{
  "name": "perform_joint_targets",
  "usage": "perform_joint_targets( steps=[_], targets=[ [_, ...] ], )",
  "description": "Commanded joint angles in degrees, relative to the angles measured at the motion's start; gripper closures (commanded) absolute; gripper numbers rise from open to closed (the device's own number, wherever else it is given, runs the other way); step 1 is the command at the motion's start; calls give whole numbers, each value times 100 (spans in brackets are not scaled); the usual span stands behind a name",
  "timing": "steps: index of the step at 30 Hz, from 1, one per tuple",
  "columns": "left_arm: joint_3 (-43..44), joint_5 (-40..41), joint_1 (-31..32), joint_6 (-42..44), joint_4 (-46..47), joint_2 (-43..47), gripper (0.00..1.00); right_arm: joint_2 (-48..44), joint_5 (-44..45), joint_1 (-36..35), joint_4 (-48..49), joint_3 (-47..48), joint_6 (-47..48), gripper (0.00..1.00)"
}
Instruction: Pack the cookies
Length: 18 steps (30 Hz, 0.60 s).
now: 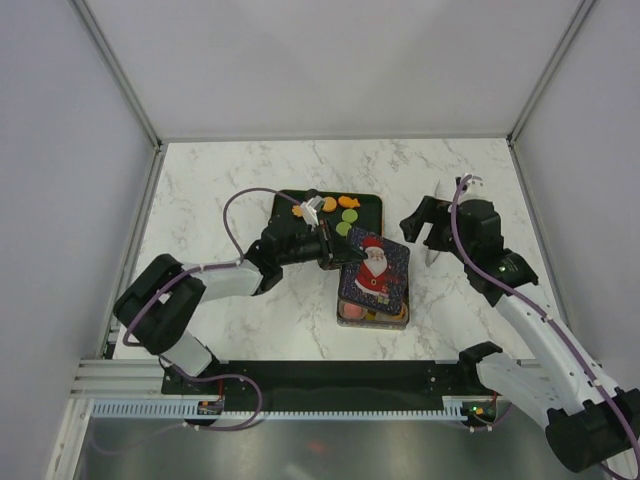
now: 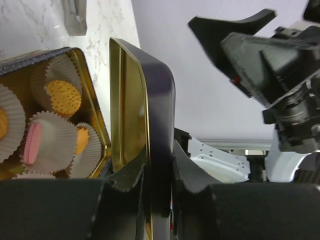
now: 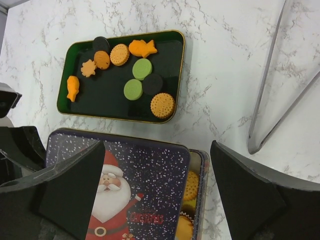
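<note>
Left gripper (image 2: 160,181): clenched on the edge of the lid; in the left wrist view you see that edge pinched between its two fingers.
Lid (image 1: 375,268): the Santa-printed cover, carried tilted, its gold inner face turned toward the tin. It reaches away from the left fingers and covers most of the tin without being seated.
Tray (image 3: 180,65): dark green, on the table just beyond the left fingers.
Loose cookies (image 3: 142,69): about ten lie flat on the tray: round orange, green and dark pieces, two orange fish and one flower shape. None is between any fingers, so you should count these as left over.
Tin (image 2: 95,115): under the lid, beside and below the left fingers.
Packed cookies (image 2: 64,97): orange and pink pieces sit in white paper cups (image 2: 55,140) inside the tin. Judge this part as done.
Right gripper (image 1: 428,225): released, fingers spread wide and holding nothing. It hangs above the lid's right side, touching neither lid nor tin.
Tongs (image 3: 265,100): metal, lying on the table beyond the right fingers, unheld.
Progress: packed. You have only the lid to seat.
</note>
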<state>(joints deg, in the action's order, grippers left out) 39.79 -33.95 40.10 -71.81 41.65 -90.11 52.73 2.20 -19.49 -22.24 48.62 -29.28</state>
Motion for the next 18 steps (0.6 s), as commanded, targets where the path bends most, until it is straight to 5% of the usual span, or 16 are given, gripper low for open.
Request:
perform_joint_targets(
  steps=[1, 18],
  targets=[
    [-6, -147, -11, -755, 1633, -77, 96, -245, -105, 24, 238, -291, -34, 5],
    [-393, 381, 191, -1608, 3402, -1334, 83, -957, -132, 6, 887, -1820, -464, 2]
  ],
)
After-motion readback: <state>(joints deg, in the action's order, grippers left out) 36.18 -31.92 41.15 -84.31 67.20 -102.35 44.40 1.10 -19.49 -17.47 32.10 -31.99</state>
